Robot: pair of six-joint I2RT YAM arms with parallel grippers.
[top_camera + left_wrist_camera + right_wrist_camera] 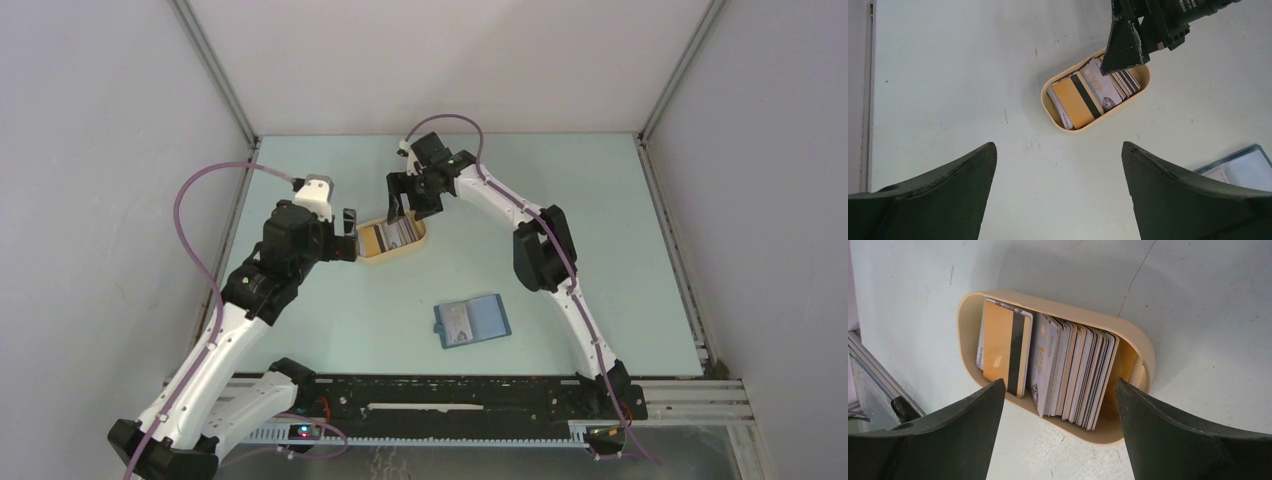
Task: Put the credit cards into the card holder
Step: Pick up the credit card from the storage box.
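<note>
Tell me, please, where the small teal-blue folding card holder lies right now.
In the top view, the card holder lies open on the table, nearer the arm bases than the tan oval tray and to its right.

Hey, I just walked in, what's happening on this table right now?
Two robot arms are set to move credit cards into a card holder. The cards stand packed in a tan oval tray. The right gripper hovers open just above them, holding nothing. The left gripper is open too, beside the tray. The blue card holder lies open on the table, nearer the arm bases and apart from the tray.
</note>
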